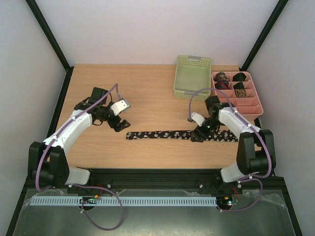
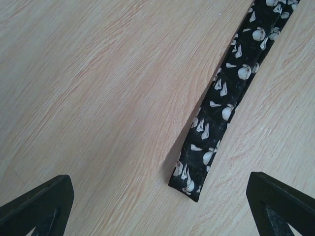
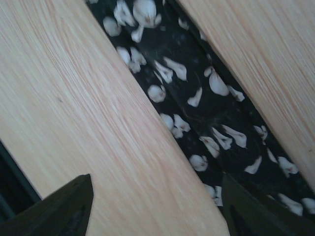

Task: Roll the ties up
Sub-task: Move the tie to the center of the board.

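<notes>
A long black tie (image 1: 167, 134) with pale spots lies flat across the table's front, narrow end to the left. My left gripper (image 1: 122, 125) is open and empty, hovering just left of that narrow end (image 2: 189, 182). My right gripper (image 1: 199, 137) is open and low over the tie's wider part (image 3: 206, 113), one fingertip (image 3: 256, 211) above the fabric, the other over bare wood. Small rolled ties (image 1: 231, 81) in dark red, black and brown sit in the pink tray.
A pale green basket (image 1: 192, 75) stands at the back centre. A pink divided tray (image 1: 246, 104) stands at the back right, next to the right arm. The table's black frame runs along the near edge.
</notes>
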Robot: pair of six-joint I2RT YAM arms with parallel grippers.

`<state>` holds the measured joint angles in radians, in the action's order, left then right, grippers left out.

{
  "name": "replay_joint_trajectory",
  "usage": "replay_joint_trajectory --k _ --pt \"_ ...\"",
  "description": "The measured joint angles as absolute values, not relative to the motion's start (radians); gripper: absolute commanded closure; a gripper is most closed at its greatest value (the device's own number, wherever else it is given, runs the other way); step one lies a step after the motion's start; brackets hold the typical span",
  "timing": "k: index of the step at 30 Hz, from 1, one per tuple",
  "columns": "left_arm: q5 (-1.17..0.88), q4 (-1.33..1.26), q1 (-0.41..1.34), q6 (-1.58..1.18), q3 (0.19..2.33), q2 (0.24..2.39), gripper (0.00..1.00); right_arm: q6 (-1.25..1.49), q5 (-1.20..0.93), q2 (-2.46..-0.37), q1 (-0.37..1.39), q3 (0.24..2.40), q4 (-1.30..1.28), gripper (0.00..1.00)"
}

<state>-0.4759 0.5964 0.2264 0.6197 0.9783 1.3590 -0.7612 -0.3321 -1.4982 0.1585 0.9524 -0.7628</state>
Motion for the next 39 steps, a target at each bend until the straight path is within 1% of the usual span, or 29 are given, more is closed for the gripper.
replay_joint_trajectory --k 4,12,17,23,25,28,30,31,33,35,39 --pt "-0.459 0.595 0.234 0.621 0.967 1.359 0.01 -0.803 -0.253 -1.523 0.159 0.931 -0.698 0.56" --pt "-0.428 0.583 0.248 0.624 0.962 1.359 0.01 -0.893 -0.109 -1.542 0.155 0.804 -0.544 0.71" --pt "-0.419 0.581 0.255 0.627 0.962 1.360 0.01 -0.947 -0.084 -1.539 0.107 0.791 -0.495 0.74" --pt "-0.418 0.582 0.262 0.633 0.946 1.360 0.01 -1.071 -0.059 -1.519 -0.080 0.773 -0.483 0.72" --pt "-0.418 0.582 0.264 0.634 0.945 1.360 0.01 -1.108 -0.046 -1.513 -0.127 0.770 -0.489 0.67" --pt "-0.418 0.581 0.266 0.632 0.945 1.360 0.01 -1.129 -0.036 -1.512 -0.155 0.783 -0.523 0.52" --pt "-0.419 0.580 0.266 0.627 0.945 1.360 0.01 -1.126 -0.063 -1.511 -0.163 0.824 -0.592 0.39" --pt "-0.419 0.579 0.266 0.625 0.945 1.360 0.01 -1.121 -0.092 -1.510 -0.165 0.868 -0.641 0.33" --pt "-0.425 0.575 0.265 0.622 0.945 1.360 0.01 -1.092 -0.150 -1.507 -0.165 0.964 -0.714 0.23" --pt "-0.432 0.570 0.266 0.623 0.945 1.360 0.01 -1.042 -0.240 -1.502 -0.165 1.115 -0.791 0.12" --pt "-0.455 0.550 0.276 0.644 0.934 1.360 0.01 -0.881 -0.429 -1.496 -0.158 1.387 -0.888 0.04"
